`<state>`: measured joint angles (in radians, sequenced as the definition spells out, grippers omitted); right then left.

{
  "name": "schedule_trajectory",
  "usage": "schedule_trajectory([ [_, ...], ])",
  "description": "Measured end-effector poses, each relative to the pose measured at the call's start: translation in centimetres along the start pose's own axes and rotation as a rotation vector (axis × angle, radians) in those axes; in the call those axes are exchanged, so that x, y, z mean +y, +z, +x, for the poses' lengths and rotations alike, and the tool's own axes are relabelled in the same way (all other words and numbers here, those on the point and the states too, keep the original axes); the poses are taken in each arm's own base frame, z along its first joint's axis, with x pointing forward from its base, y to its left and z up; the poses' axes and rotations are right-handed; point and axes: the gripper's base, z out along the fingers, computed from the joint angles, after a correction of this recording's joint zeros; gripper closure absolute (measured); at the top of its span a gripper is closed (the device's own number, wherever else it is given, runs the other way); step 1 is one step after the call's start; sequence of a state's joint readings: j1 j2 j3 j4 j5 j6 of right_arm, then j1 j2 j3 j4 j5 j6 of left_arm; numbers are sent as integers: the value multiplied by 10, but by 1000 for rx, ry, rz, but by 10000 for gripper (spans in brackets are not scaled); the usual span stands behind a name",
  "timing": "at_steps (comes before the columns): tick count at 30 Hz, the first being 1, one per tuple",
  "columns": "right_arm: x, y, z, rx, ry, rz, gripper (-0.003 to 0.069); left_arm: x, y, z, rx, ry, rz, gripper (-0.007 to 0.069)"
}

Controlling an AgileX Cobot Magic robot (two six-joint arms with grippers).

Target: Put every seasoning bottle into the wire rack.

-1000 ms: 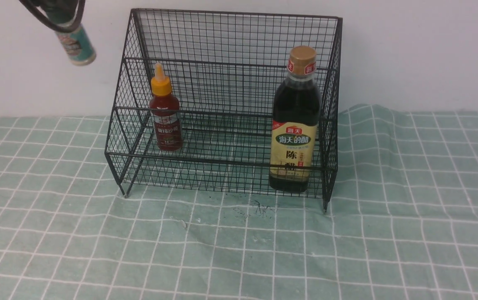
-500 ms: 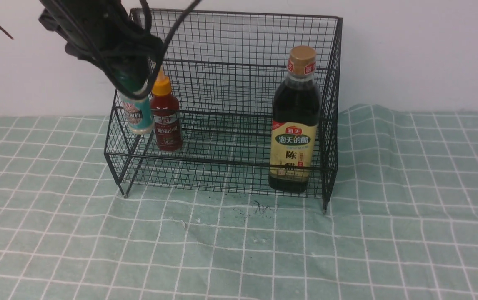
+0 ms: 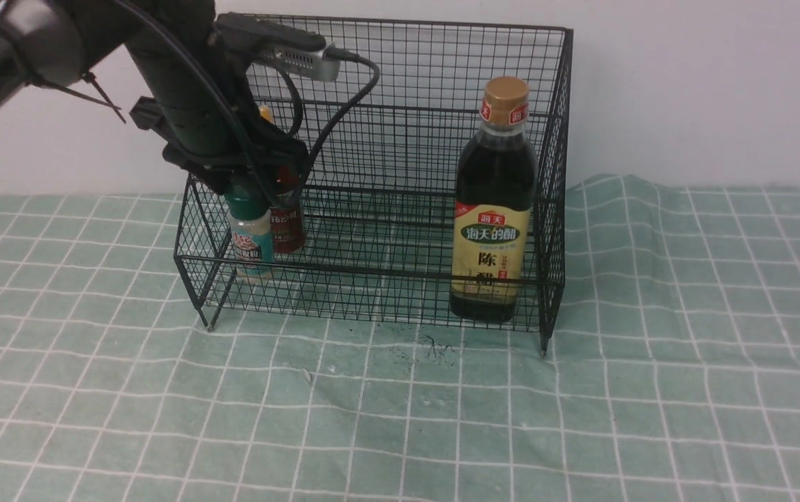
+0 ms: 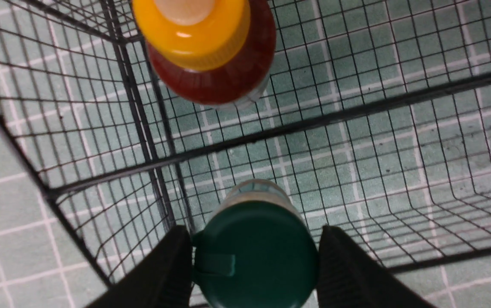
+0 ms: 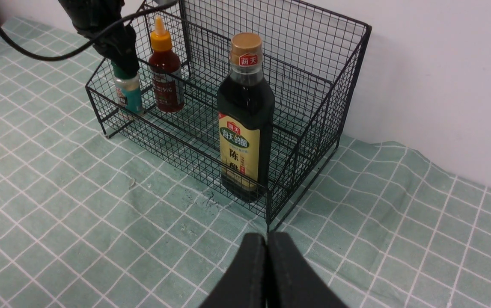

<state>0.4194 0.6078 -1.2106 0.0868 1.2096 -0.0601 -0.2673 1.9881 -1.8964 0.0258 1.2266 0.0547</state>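
the left gripper (image 4: 256,261) pinches the shaker (image 3: 252,240) by its green cap, one finger on each side. it holds it upright inside the rack (image 3: 406,22), at the left end of the lower front tier. the shaker's base sits low behind the front rail, but i cannot tell whether it rests on the mesh floor or hangs just above it. the red bottle (image 5: 166,85) stands just behind it on the rear tier, with a thick divider bar between the two. the vinegar bottle (image 3: 494,223) is upright at the right end of the front tier. the right gripper (image 5: 266,239) is pressed together on nothing, high over the cloth (image 3: 400,418) and well apart from the rack. so the last bottle looks nearly placed (the release is what's left).

what could go wrong, as i judge it:

- **early release:** if the base is not seated, the small, light shaker could drop and topple on the open mesh.
- **spreading fingers:** the rack's side wall is close on one side, so a wide opening could strike the wires and jolt the rack.
- **lifting away:** the wrist and its looping cable crowd the red bottle's top, so a backward or tilted exit could knock that bottle over.
- **sticking cap:** a finger that clings to the cap could drag the shaker up and tip it.
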Motion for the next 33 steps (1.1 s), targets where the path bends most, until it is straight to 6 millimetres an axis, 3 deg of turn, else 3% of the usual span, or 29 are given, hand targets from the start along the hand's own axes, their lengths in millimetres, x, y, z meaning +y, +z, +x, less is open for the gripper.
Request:
schedule_trajectory([
  [6, 0, 0, 0, 0, 0, 0, 675, 0, 20, -1, 42, -21, 2, 288],
  [14, 0, 0, 0, -1, 0, 0, 675, -1, 30, -1, 62, -29, 3, 284],
  [22, 0, 0, 0, -1, 0, 0, 675, -1, 31, -4, 61, -51, -2, 153],
  [27, 0, 0, -1, -11, 0, 1, 675, 3, -4, -16, -52, -62, -24, 160],
  [29, 0, 0, -4, -41, 18, 3, 675, 4, -36, -16, -126, -65, -26, 225],
  [30, -1, 0, -5, -60, 35, 7, 675, 4, -61, -13, -179, -67, -27, 281],
  [31, -1, 0, -6, -64, 38, 8, 675, 4, -61, -13, -179, -67, -27, 293],
  [33, -3, -1, -9, -127, 84, 26, 675, 4, -113, 1, -285, -71, -30, 462],
])
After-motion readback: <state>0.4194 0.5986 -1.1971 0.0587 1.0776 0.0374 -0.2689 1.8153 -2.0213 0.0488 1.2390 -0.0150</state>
